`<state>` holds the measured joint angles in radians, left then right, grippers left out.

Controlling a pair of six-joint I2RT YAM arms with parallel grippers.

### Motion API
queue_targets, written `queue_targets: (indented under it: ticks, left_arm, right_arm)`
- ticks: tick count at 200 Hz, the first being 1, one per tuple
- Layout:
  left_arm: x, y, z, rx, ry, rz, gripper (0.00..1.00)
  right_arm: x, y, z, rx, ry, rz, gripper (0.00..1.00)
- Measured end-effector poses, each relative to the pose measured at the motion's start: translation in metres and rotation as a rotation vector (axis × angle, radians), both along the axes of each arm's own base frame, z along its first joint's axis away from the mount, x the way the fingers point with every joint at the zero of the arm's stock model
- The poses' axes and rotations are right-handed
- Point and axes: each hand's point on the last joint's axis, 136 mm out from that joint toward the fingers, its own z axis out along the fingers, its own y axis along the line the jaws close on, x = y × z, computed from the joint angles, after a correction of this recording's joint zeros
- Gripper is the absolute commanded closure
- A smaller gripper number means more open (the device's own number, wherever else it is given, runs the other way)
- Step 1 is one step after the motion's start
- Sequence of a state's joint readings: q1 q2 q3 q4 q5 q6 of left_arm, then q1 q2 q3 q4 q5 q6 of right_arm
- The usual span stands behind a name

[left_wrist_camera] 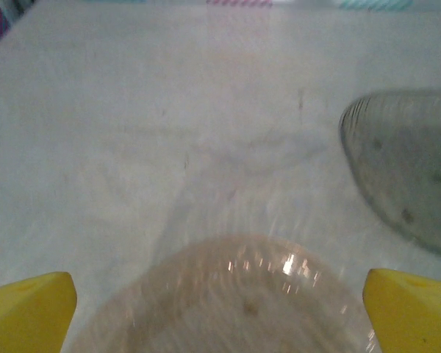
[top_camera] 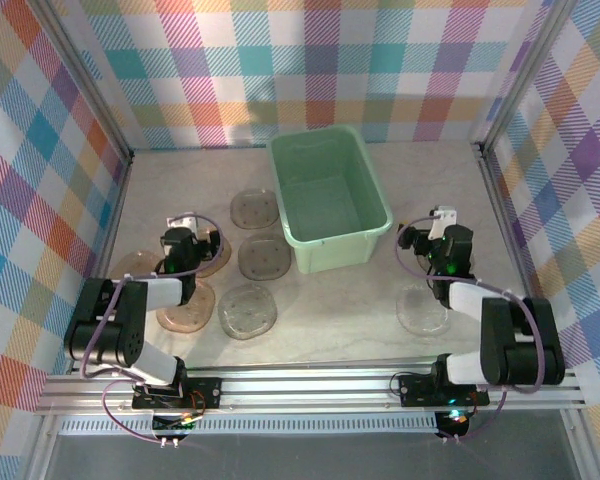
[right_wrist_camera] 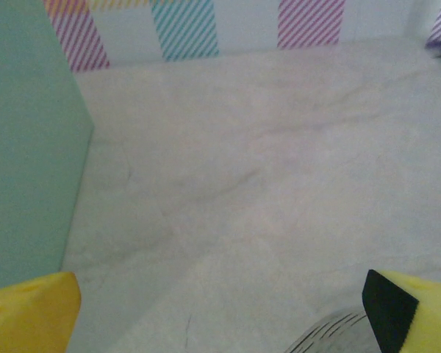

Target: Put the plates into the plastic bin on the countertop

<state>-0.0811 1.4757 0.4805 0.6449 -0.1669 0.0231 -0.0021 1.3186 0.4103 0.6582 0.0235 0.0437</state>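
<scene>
Plates lie flat on the beige marbled counter, most clustered left of the plastic bin and two on its right. The bin stands mouth up, its long axis running away from the arms, far end skewed slightly left. Plaid walls enclose the counter. Left fingers and right fingers are spread wide, holding nothing.

Bright even overhead light; soft shadows; wrist views blurred.
</scene>
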Motion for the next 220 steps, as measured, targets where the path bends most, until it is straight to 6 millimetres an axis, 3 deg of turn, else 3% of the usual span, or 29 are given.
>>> queue_targets:
  ticks: [27, 51, 93, 106, 126, 149, 177, 220]
  left_arm:
    - [0.003, 0.000, 0.038, -0.013, -0.068, 0.003, 0.00]
    - [0.004, 0.000, 0.056, -0.047, -0.043, 0.018, 0.00]
    - [0.031, -0.017, 0.114, -0.170, -0.003, -0.012, 0.04]
    - [0.038, -0.023, 0.122, -0.220, 0.025, -0.022, 0.06]
    - [0.051, -0.033, 0.113, -0.284, 0.126, -0.034, 0.12]
    - [0.062, -0.046, 0.077, -0.354, 0.291, -0.039, 0.13]
    - [0.058, -0.055, 0.031, -0.407, 0.473, -0.026, 0.13]
    - [0.070, -0.067, 0.002, -0.455, 0.608, -0.031, 0.16]
  right_arm:
    - [-0.012, -0.009, 0.016, 0.016, 0.003, -0.062, 0.01]
    - [-0.024, -0.018, 0.027, 0.034, 0.049, -0.126, 0.01]
    - [-0.031, -0.020, 0.066, 0.071, 0.084, -0.156, 0.01]
    - [-0.031, -0.017, 0.075, 0.085, 0.110, -0.143, 0.01]
    - [-0.027, -0.007, 0.087, 0.109, 0.145, -0.092, 0.00]
    - [-0.016, 0.008, 0.096, 0.146, 0.195, -0.019, 0.03]
    - [0.004, 0.024, 0.111, 0.195, 0.244, 0.063, 0.07]
    - [0.025, 0.050, 0.132, 0.206, 0.261, 0.158, 0.07]
